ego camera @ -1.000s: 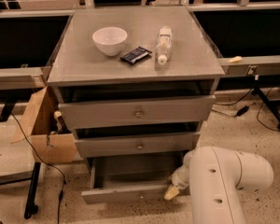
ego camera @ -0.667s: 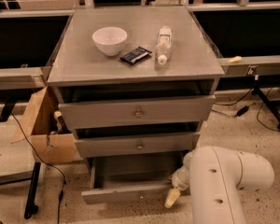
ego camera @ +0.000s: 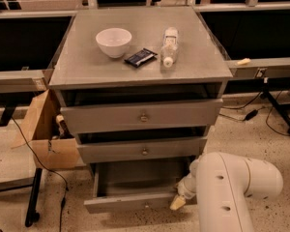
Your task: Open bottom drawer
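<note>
At the far left, an open cardboard box (ego camera: pixel 41 129) stands on the floor just beside the grey cabinet (ego camera: pixel 87 66), and a thin black cable (ego camera: pixel 36 156) trails down in front of it toward the near edge. On the cabinet top sit three things in a row: a white bowl (ego camera: pixel 114 41) upright on the left, a dark packet (ego camera: pixel 140 57) lying flat just to its right, and a clear bottle (ego camera: pixel 169 46) on its side, its cap pointing toward the near edge. Below the top, the cabinet's front carries three drawers. The top drawer (ego camera: pixel 111 117) and the middle drawer (ego camera: pixel 111 151) each show a small round knob at centre and a dark gap above. The bottom drawer (ego camera: pixel 121 204) sits lowest, just above the speckled floor (ego camera: pixel 261 139), and is pulled well out toward the near side, so that its bare grey inside shows from above. At the right end of that drawer's front is the gripper (ego camera: pixel 178 202), a pale yellowish tip touching or just beside the front's corner; how wide it stands, and whether it has hold of anything, cannot be told. Behind it the thick white arm (ego camera: pixel 232 192) fills the near right corner. On the far right, dark cables (ego camera: pixel 253 114) lie across the floor.
</note>
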`<state>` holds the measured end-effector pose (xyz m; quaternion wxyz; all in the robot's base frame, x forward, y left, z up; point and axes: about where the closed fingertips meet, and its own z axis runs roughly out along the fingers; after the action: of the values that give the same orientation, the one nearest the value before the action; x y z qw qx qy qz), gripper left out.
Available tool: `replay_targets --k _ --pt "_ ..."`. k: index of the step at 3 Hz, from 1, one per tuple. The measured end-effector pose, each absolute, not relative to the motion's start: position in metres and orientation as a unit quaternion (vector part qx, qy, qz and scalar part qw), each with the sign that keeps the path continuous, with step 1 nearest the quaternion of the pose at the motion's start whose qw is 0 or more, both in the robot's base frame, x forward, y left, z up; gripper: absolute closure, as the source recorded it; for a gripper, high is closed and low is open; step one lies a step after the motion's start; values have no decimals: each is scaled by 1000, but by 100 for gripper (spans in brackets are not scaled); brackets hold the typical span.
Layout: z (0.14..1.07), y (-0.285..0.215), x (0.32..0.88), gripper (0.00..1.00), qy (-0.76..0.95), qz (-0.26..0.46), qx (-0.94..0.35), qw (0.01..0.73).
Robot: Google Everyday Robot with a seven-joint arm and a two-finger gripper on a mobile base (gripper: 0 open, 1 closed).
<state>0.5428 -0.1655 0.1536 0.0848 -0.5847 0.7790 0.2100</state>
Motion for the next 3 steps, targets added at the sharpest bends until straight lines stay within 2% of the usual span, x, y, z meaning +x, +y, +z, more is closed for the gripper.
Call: replay_targets --k 2,3 --pt "154 -167 539 87 780 207 -584 83" --pt "155 -169 532 98 781 204 -584 81"
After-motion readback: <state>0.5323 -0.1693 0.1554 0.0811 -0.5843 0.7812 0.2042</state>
